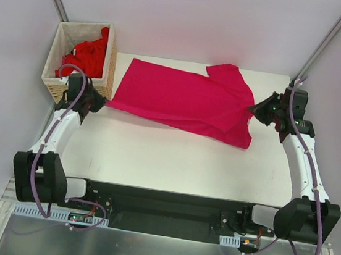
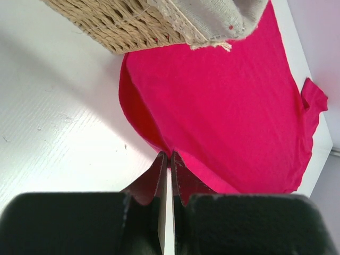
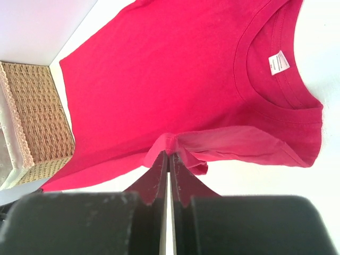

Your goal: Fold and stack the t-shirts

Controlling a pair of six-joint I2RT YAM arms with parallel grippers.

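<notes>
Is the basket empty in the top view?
No, bunched red shirts lie inside the basket, showing above its cloth lining.

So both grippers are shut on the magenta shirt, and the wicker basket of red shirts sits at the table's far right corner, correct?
Not quite: the top external view shows the wicker basket at the far left corner, not the right. The rest holds: the left gripper and right gripper are each shut on the magenta shirt, and red shirts lie in the basket.
</notes>
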